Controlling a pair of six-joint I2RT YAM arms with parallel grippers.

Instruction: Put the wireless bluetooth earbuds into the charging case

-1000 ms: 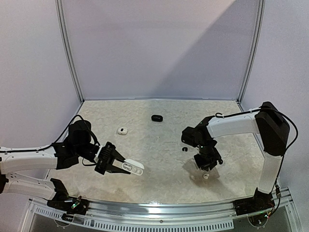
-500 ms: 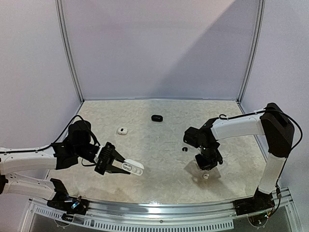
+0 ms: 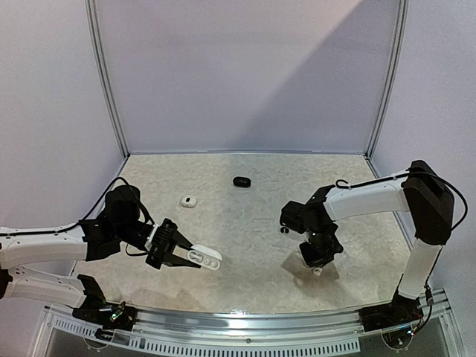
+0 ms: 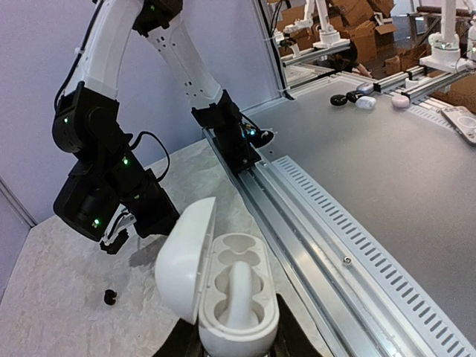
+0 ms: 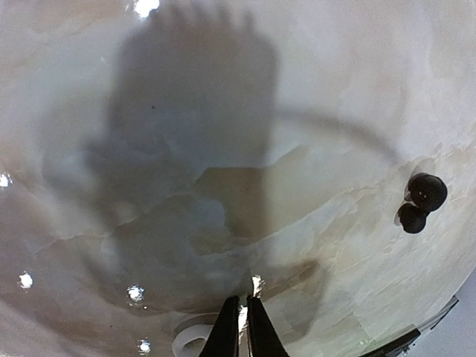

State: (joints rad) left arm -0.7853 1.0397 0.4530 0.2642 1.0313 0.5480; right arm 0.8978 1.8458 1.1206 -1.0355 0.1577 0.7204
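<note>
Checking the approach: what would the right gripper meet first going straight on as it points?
Probably the table just beside the white earbud: the right gripper points down with its tips slightly off that bud. It might clip the bud's edge; depth is unclear.

Marbled cream table [image 3: 238, 216] under me, glossy, dotted with light spots. A slotted metal rail [image 3: 245, 323] runs along its near edge. Behind it stands a plain lilac wall [image 3: 245, 74], framed by silver posts [image 3: 106, 82]. Off to the side there's a grey surface [image 4: 401, 171], with cardboard boxes [image 4: 366, 33] stacked far back.
</note>
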